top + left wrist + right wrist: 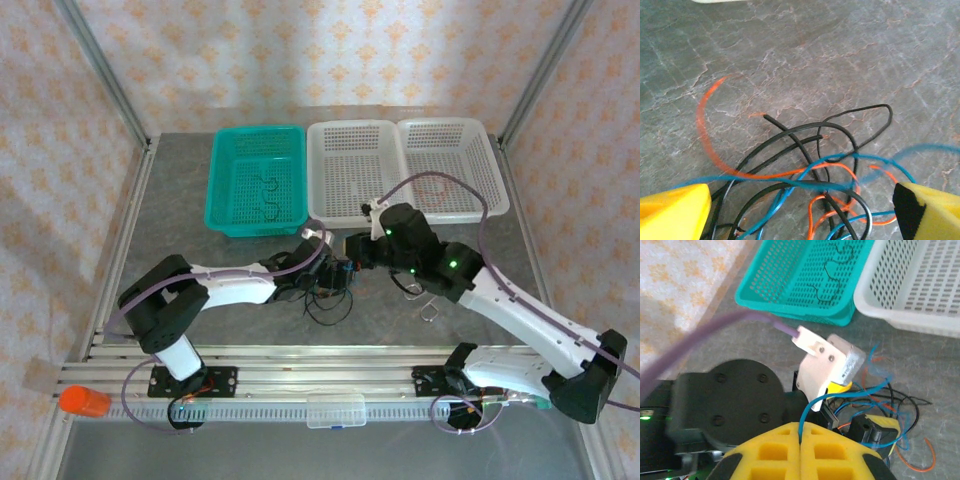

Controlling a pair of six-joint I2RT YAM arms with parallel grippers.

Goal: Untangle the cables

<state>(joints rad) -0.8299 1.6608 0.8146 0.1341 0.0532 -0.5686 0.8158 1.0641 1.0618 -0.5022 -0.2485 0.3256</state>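
The cables (805,170) lie in one loose knot of black, blue and orange loops on the grey table (180,220), in front of the middle white basket and between your two arms. A separate black wire (832,270) lies inside the teal basket.

Your right gripper (800,440) has its yellow pads pressed flat together, with a blue strand (800,426) pinched in the seam. The strand rises from the pads and curves off toward the knot. Your left gripper (800,205) is spread wide and holds nothing.

The step in hand looks like freeing that blue strand. To do it well, use the left as an anchor. Bring it down on the black loops (785,133) where they cross, and close only once the blue is outside the jaws. In the left wrist view blue runs across between both fingers, so closing right here would likely trap it too. Then draw the right away slowly and low. If the whole knot drags along, stop and re-seat the anchor.

The knot sits between the left fingers, just below them. It lies well below the right pads, joined to them by the pinched strand.
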